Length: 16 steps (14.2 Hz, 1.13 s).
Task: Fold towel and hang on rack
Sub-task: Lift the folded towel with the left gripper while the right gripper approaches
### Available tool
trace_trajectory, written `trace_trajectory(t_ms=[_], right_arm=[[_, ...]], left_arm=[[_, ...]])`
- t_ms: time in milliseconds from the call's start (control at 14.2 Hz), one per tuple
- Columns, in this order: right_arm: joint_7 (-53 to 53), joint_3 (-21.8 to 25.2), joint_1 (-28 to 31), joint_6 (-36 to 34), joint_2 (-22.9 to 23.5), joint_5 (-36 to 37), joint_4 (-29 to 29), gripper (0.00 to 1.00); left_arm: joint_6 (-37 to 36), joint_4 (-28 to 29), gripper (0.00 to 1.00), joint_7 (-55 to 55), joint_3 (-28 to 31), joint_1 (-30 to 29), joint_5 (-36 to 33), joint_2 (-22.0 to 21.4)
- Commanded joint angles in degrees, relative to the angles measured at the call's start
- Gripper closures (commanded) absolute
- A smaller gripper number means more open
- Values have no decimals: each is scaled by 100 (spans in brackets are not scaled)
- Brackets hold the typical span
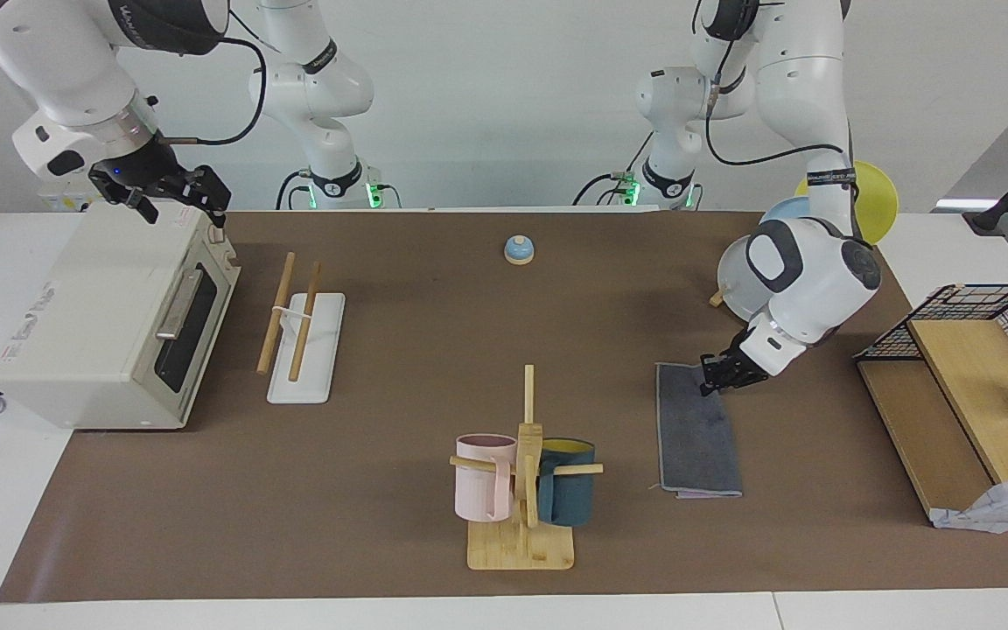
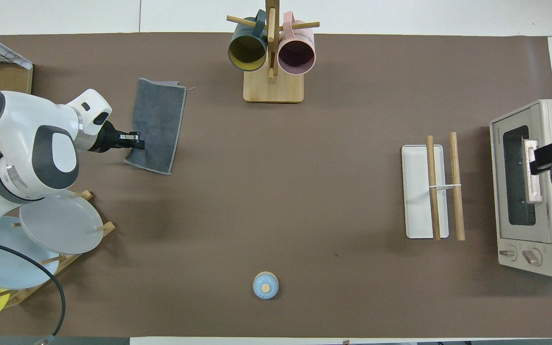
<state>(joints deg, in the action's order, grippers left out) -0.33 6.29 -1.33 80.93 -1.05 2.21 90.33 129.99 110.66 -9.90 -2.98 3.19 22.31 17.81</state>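
Brown table mat holds the folded grey towel [image 1: 698, 430] at right of centre, the left gripper [image 1: 717, 376] pinching its upper corner; thin and limp, it likely sags unless lifted by an edge, while the right gripper [image 1: 173, 194] waits, fingers spread, over the oven [image 1: 101, 324] at upper left.

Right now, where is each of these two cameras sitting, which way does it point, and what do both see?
Facing view: high across the table, looking at the robots; both arms show in part, left claw at the towel, right claw over the toaster oven.
Overhead view: high above the robots' end, looking steeply down; left claw at the towel, right claw partly visible.
Shared: towel, rack, mug tree, toaster oven.
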Motion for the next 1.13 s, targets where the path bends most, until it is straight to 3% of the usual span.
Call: trace_trajectory(t_ms=[0, 353, 706, 1059], right_arm=[[-117, -23, 45, 46, -80, -71, 90, 0], [-117, -23, 45, 46, -80, -80, 90, 0], [-195, -49, -69, 80, -132, -115, 203, 0], [76, -41, -69, 1696, -966, -1931, 2205, 0]], left_arm=[[-666, -377, 100, 1388, -53, 41, -367, -322], [-1501, -1028, 100, 4272, -554, 218, -491, -656], [-1652, -1134, 100, 7258, -1300, 218, -456, -1262], [-1547, -1143, 100, 9880, -1986, 226, -211, -1587]])
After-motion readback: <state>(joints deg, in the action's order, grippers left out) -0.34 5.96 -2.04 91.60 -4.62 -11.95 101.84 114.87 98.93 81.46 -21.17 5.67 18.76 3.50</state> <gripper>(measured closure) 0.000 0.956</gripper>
